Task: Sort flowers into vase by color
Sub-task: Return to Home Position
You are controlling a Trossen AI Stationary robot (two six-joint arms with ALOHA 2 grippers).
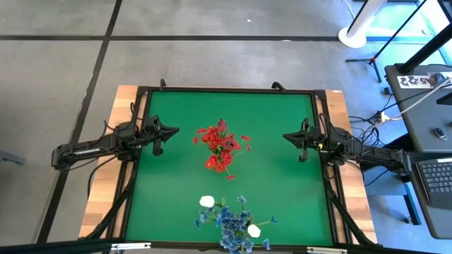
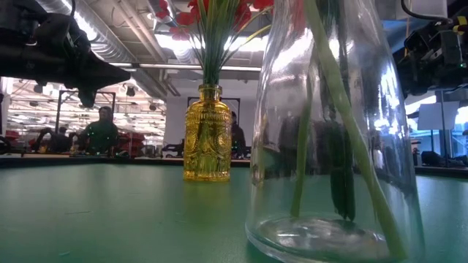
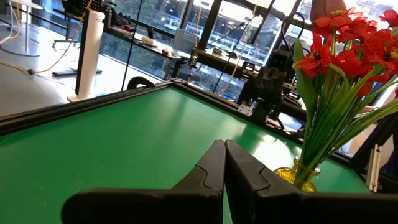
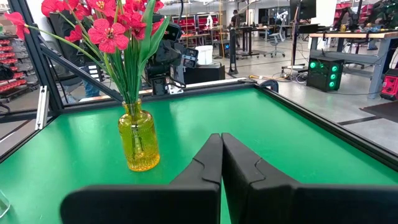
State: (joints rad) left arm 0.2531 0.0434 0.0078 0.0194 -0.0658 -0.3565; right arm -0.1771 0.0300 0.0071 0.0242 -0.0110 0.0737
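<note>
Centrally, red flowers (image 1: 221, 147) in yellow vase (image 4: 138, 140); clear vase (image 2: 333, 131) near edge.

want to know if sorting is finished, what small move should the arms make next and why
Probably park both arms: left gripper and right gripper are shut and empty at opposite sides, red flowers stand in the yellow vase, blue flowers and white tulips in the transparent vase.

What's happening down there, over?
Left claw, right claw shut, at table sides. Red flowers in yellow vase; blue flowers, white tulips in clear vase. Nothing blocking.
</note>
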